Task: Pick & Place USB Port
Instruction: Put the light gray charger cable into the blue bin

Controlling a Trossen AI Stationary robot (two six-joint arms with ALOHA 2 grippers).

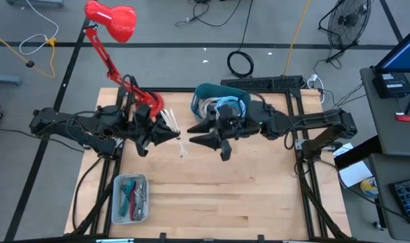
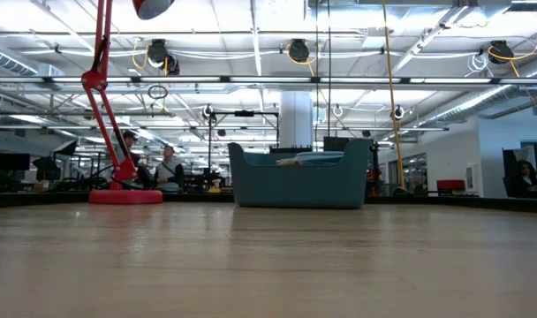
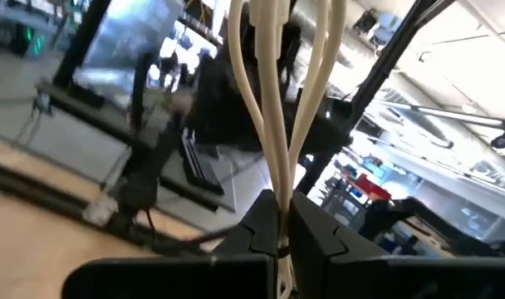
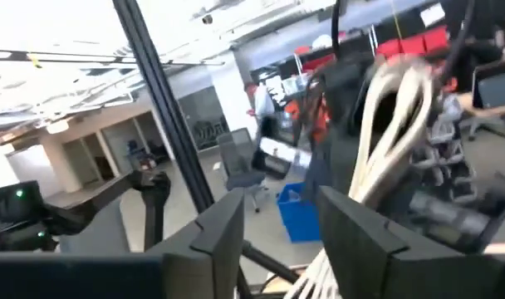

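At frame centre in the high view, the left gripper point(image 1: 172, 137) fingers clamp a white cable bundle point(image 1: 174, 127) above the bench point(image 1: 232, 196), its loops running toward the lamp, and the right gripper's fingers stand open just beside it.

Wooden table point(image 1: 218, 202): teal bin point(image 1: 212, 94), clear tray point(image 1: 129, 217), lamp base point(image 2: 125, 196).

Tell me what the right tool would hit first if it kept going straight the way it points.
Probably the white cable held by the left tool. The right tool is open and points at it across a small gap, though height is hard to judge.
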